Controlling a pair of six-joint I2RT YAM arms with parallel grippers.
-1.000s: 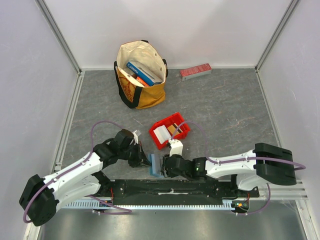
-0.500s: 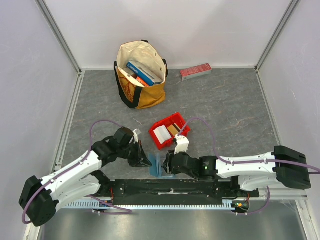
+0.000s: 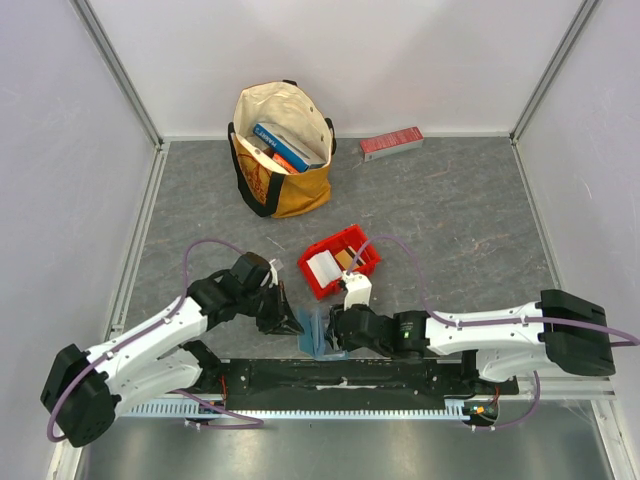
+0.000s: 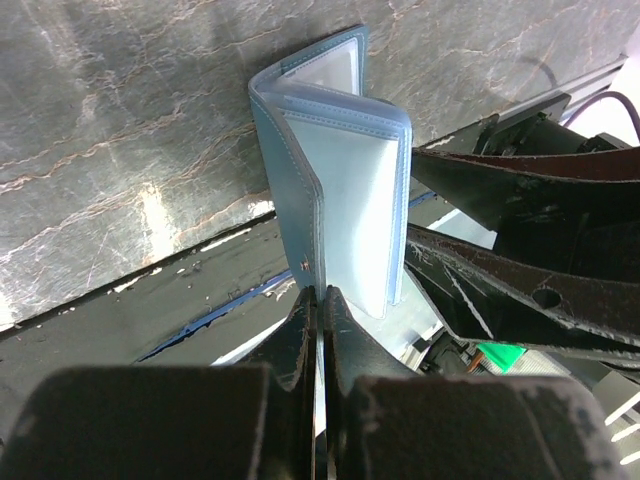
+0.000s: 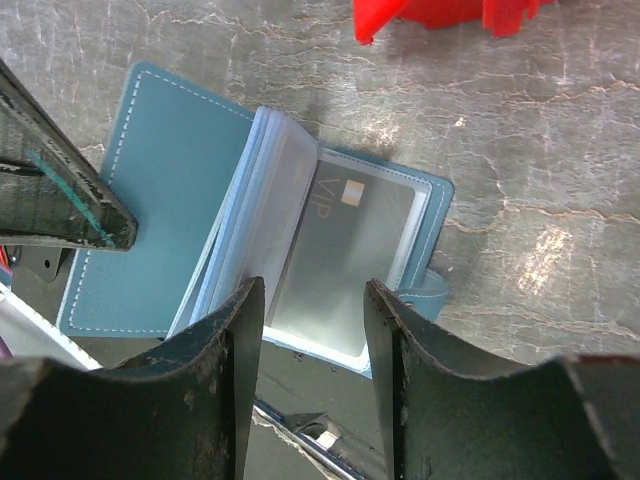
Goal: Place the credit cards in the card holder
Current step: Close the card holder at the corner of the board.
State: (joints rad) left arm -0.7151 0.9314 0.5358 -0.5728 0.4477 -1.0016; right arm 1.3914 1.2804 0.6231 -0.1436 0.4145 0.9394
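The teal-blue card holder [image 3: 316,333] stands open at the table's near edge. My left gripper [image 4: 318,295] is shut on the edge of its cover [image 4: 295,190], holding it up; the left gripper also shows in the top view [image 3: 291,321]. My right gripper [image 5: 315,300] is open and empty, with its jaws over the inner sleeves; it too shows in the top view [image 3: 335,328]. A grey card marked VIP [image 5: 350,245] sits in a clear sleeve. A white card [image 3: 321,267] and a tan card [image 3: 346,258] lie in the red bin [image 3: 364,247].
A yellow tote bag [image 3: 282,150] with books stands at the back. A long red box [image 3: 391,143] lies by the back wall. The black base rail [image 3: 340,378] runs just below the card holder. The red bin's edge shows in the right wrist view [image 5: 440,15].
My right arm has shifted its elbow and the right gripper has moved slightly over the card holder. The card holder stands more open than a second ago. The left gripper has barely moved.
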